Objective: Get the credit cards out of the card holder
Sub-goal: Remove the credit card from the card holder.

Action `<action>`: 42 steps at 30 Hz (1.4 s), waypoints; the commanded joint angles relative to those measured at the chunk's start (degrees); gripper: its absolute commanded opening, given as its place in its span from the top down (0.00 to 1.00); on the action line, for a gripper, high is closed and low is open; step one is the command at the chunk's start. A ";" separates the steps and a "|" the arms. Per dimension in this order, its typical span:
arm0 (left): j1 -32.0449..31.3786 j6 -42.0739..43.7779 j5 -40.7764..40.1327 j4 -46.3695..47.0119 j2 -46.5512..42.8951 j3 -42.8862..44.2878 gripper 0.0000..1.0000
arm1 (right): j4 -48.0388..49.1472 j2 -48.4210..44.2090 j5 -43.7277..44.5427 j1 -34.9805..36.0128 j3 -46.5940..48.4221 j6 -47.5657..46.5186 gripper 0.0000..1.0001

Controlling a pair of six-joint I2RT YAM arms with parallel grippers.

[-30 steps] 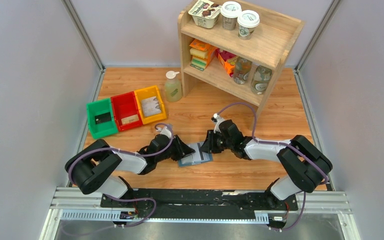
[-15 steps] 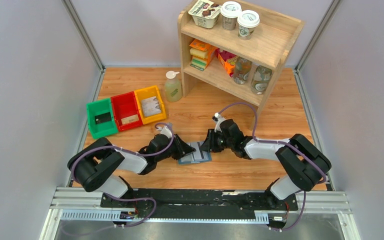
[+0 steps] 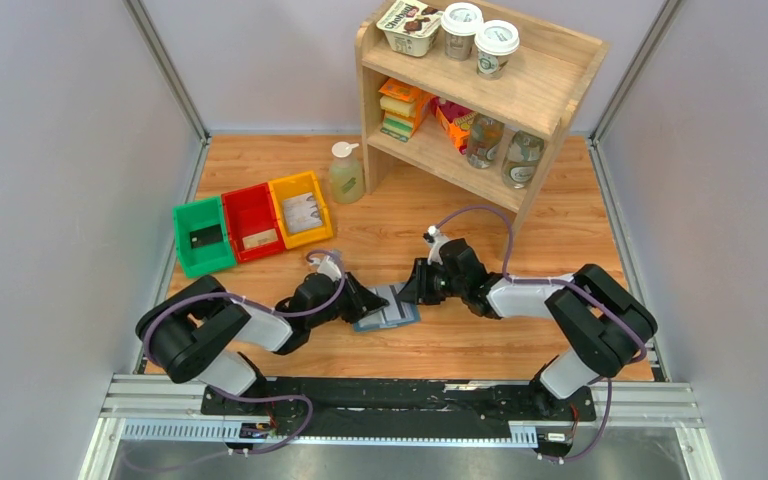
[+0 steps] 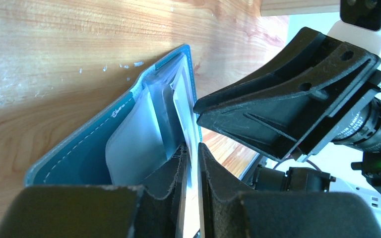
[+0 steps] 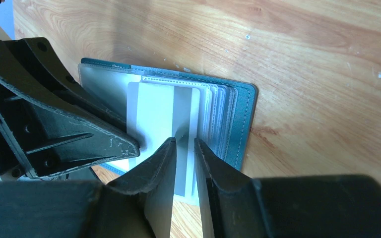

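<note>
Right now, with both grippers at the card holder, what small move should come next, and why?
Probably a short pull of the left gripper away from the holder, tips closed on the card. That card still lies within the card holder's edges, and the right gripper looks pressed on the holder, so the holder should stay put.

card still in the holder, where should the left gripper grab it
Probably the card's edge nearest the left gripper. Come in from that side, since the right gripper is at the holder's opposite side.
</note>
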 commanded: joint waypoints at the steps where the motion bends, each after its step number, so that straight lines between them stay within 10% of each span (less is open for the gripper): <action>1: 0.24 -1.14 0.06 3.82 -4.82 -1.04 0.82 | -3.13 3.58 0.48 -0.02 -1.78 -0.54 0.73; 24: 0.68 4.13 -6.70 -26.84 -25.99 -0.44 1.00 | -3.74 4.90 1.53 -0.11 -1.16 -0.36 0.76; 30: 0.68 16.07 -12.85 -55.47 -35.22 8.43 1.00 | -5.41 3.85 2.15 -0.11 -0.19 -1.06 0.75; 42: 0.77 48.04 -28.48 -78.61 -35.77 31.71 1.00 | -13.49 -2.56 3.82 -0.02 6.48 -4.23 0.58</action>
